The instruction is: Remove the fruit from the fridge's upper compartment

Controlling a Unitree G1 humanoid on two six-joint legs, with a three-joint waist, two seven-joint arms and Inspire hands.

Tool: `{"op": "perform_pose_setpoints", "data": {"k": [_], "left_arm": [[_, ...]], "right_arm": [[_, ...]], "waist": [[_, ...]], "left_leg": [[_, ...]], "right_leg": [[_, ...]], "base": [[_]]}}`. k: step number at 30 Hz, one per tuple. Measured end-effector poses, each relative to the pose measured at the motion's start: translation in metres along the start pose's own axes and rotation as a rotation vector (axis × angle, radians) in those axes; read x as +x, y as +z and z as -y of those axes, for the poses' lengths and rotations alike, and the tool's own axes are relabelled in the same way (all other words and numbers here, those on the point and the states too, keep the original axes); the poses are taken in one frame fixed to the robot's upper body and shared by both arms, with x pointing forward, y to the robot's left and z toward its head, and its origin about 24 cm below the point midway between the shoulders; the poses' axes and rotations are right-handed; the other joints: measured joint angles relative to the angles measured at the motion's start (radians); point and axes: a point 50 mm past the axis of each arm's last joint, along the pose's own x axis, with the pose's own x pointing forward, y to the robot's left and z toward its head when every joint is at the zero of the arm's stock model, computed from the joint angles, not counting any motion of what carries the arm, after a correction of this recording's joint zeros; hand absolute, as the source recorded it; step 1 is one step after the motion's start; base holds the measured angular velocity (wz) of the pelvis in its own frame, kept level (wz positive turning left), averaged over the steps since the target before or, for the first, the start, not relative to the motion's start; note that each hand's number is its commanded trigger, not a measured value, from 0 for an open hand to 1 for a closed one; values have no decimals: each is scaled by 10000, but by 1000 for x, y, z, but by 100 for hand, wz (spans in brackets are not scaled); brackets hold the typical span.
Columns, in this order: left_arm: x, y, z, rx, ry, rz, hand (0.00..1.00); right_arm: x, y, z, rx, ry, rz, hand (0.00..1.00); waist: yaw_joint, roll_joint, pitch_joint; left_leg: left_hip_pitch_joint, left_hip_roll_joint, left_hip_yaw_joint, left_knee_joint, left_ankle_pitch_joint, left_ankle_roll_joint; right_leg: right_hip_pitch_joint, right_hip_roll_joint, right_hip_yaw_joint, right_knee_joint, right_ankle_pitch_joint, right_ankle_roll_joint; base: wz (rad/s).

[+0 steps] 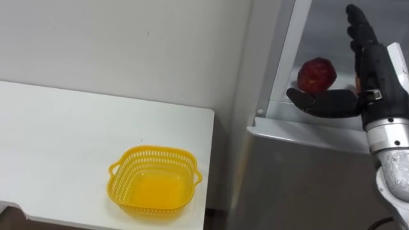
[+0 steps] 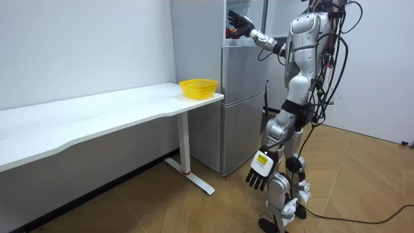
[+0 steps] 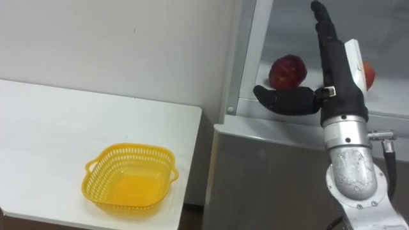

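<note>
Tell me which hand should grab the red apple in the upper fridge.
Right. The right hand is open inside the upper fridge, thumb beside the red apple; the left hand hangs low by its leg.

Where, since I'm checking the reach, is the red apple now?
On the eye views' right, the red apple sits on the upper fridge shelf, just above the thumb of the open right hand, ungrasped.

white wall (image 2: 84, 45), long white table (image 2: 97, 116), wood floor (image 2: 369, 188)
</note>
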Motion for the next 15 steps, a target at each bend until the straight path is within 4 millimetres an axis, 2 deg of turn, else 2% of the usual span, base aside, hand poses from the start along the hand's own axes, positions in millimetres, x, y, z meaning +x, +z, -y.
{"op": "perform_pose_setpoints", "data": {"k": [8,15], "left_arm": [[0,1,-1,9,46,65,0],[0,4,-2,11,79,159,0]], "right_arm": [[0,0,1,-13,-59,6,0],[2,0,5,-214,-75,16,0]], "waist": [[0,-68,43],[-3,-70,42]], "left_leg": [[-28,0,-9,1,0,0],[-57,-3,-81,1,0,0]], "right_leg": [[-6,-1,-58,-5,0,0],[-21,-4,-131,-3,0,0]], "base": [[0],[2]]}}
